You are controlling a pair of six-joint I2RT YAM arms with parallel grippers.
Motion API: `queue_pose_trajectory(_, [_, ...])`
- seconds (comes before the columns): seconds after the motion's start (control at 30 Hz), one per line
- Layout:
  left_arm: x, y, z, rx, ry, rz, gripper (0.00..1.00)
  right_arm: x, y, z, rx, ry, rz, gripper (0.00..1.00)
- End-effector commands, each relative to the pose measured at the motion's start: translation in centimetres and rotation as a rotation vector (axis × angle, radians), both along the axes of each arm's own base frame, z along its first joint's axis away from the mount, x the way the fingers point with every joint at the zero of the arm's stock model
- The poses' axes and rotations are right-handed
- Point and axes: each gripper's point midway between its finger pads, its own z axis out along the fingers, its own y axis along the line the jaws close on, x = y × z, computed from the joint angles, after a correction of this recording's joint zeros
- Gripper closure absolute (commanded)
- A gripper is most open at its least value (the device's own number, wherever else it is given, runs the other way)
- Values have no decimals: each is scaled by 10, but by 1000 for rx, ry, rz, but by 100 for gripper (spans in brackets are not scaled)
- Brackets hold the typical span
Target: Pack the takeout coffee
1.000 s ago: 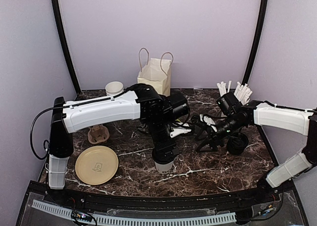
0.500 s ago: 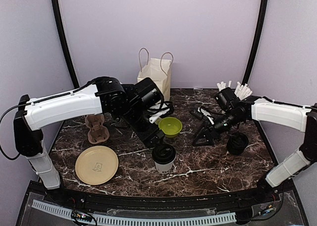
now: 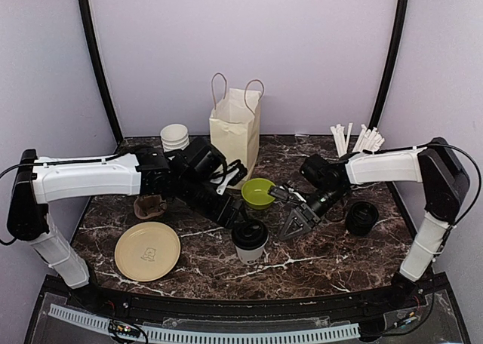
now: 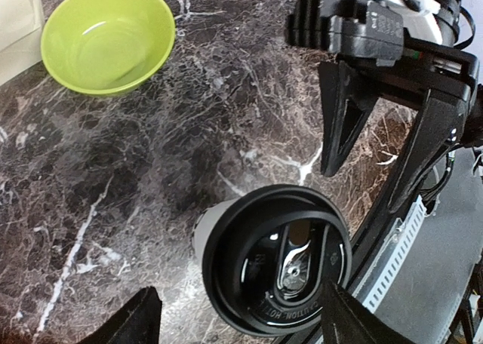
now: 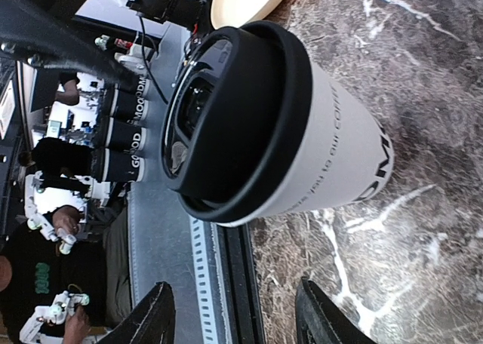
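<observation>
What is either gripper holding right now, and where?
Nothing is gripped: left gripper open just short of the lid of the takeout coffee, right gripper open beside it.

Both arms reach inward, low – left claw (image 3: 235, 220) near right claw (image 3: 293, 225) (both jaws parted).

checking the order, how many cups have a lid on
1: the takeout coffee, front centre. The cup stack back left is lidless; more could hide behind the paper bag.

green bowl (image 3: 258, 193) between takeout coffee (image 3: 249, 242) and paper bag (image 3: 235, 129), gap seemingly narrow
</observation>
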Motion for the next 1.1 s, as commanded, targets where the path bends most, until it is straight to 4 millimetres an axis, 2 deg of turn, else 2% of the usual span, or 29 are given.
queue_pose_trajectory(0.0, [-4,-12,9,-94,29,-8,26,-7,10,14,56,60,39,47])
queue_pose_trajectory(0.2, [-4,-15,-1,-76,46,-27,32,0,20,14,55,79,35,48])
queue_pose_trajectory(0.4, [-6,-19,-21,-39,89,-39,39,7,26,9,38,98,26,50])
queue_pose_trajectory(0.77, [-8,-24,-29,-44,119,-51,45,12,37,9,40,125,29,53])
queue_pose_trajectory(0.93, [-10,-21,-38,-19,135,-47,47,14,38,-5,-8,125,11,61])
queue_pose_trajectory(1.07, [-11,-17,-47,7,145,-42,48,23,34,-30,-112,89,-28,67])
